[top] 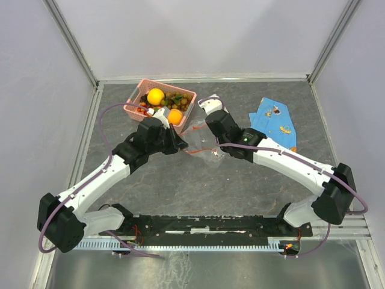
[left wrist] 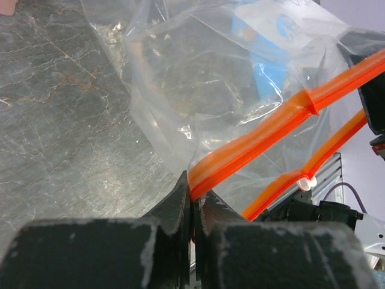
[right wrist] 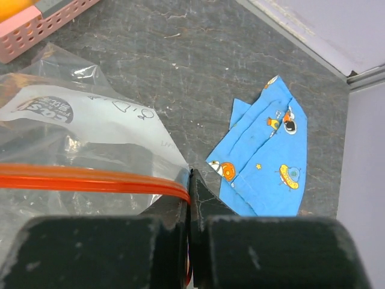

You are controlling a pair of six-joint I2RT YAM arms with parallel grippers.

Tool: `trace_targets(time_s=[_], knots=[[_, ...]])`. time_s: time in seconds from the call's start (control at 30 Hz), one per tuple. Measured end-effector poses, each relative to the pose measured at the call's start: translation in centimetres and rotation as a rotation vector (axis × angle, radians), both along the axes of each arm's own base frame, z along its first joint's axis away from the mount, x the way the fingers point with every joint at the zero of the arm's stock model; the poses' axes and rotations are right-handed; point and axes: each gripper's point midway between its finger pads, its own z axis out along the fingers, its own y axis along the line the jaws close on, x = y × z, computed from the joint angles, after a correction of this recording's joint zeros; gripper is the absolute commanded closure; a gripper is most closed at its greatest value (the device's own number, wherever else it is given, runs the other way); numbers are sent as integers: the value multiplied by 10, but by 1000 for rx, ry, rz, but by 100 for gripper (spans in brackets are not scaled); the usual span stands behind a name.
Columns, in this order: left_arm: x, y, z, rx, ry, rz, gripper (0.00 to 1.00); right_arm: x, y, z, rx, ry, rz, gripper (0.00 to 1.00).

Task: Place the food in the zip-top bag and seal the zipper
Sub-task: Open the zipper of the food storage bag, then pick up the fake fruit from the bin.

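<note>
The zip-top bag [top: 203, 149] hangs crinkled between my two grippers, over the table in front of the basket. My left gripper [left wrist: 194, 194] is shut on one end of its red zipper [left wrist: 271, 123]. The white slider [left wrist: 307, 182] sits on the other strip, lower right. My right gripper [right wrist: 192, 180] is shut on the zipper [right wrist: 90, 179] at the bag's [right wrist: 78, 120] opposite corner. The bag's mouth gapes between the two strips. The food lies in the pink basket [top: 137, 96]: a yellow lemon [top: 156, 96], an orange fruit [top: 175, 116], red cherries [top: 142, 109] and grapes [top: 180, 100].
A blue printed cloth [top: 274, 123] lies on the table to the right, also seen in the right wrist view as the cloth [right wrist: 271, 156]. The pink basket's corner [right wrist: 42, 27] shows at that view's top left. White walls and metal rails edge the table.
</note>
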Motion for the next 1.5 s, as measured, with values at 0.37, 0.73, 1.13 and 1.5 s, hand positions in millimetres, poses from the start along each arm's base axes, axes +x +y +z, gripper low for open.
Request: trace_targets(time_s=[0.37,0.73,1.13,1.5], knots=[[16,-10,9,-55,-32,8,41,0,-26,19,-51,-71,-71,99],[53,21,28,-141,-73,115,21,2,-52,22,-193,-124,-158,98],[124,98,18,-13,-63,374,16,17,-44,-3,-353,-102,-143,98],[241,180,-6,191,-16,592,13,21,-32,-8,-323,-83,-97,98]])
